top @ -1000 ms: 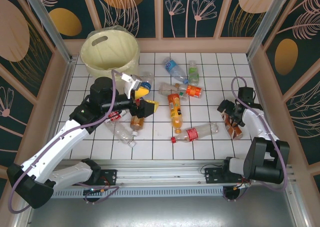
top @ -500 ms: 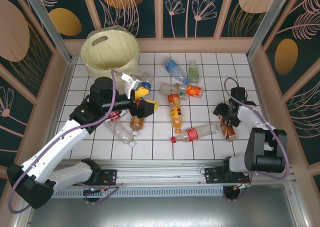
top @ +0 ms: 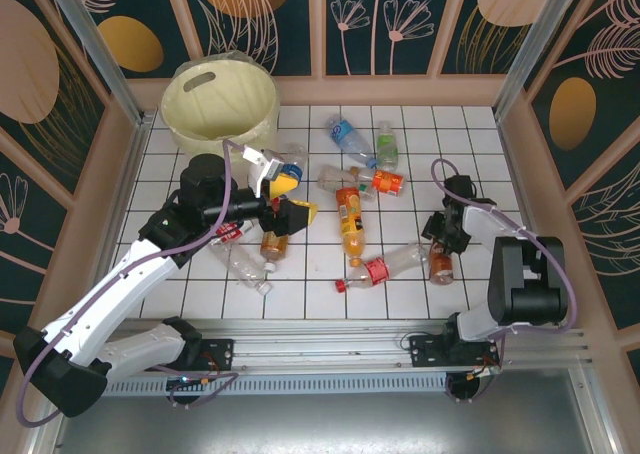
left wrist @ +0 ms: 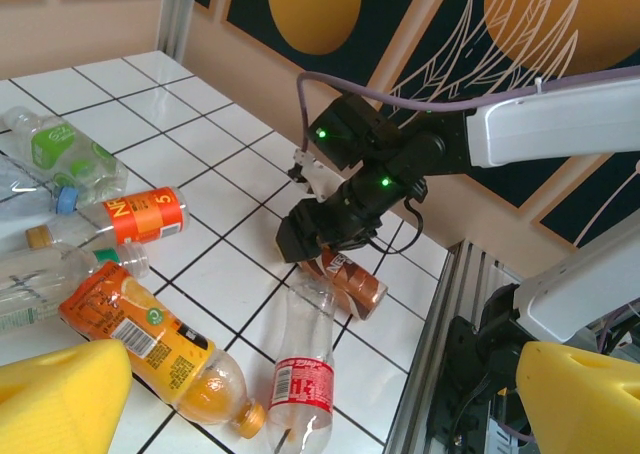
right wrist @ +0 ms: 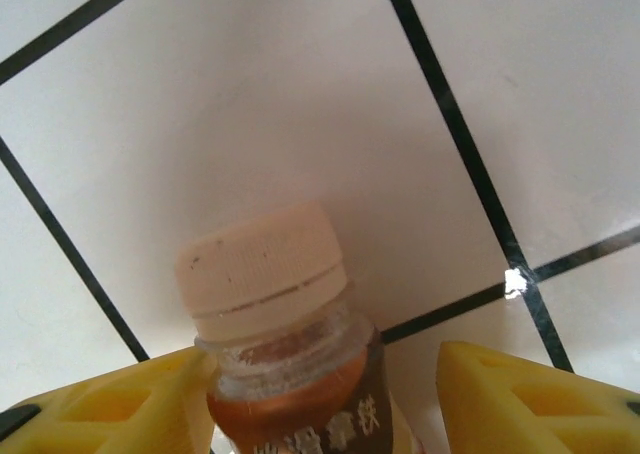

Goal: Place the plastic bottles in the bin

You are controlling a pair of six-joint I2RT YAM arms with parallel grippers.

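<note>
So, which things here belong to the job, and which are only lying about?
Job: the bin; the plastic bottles, including the brown bottle between the fingers of the right gripper.
Only surroundings: the tiled table, the patterned walls, the metal rail.

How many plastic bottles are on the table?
About 11 bottles: four by the left gripper, five mid-table, one near the front edge, one inside the right gripper. The left arm may hide more.
</note>
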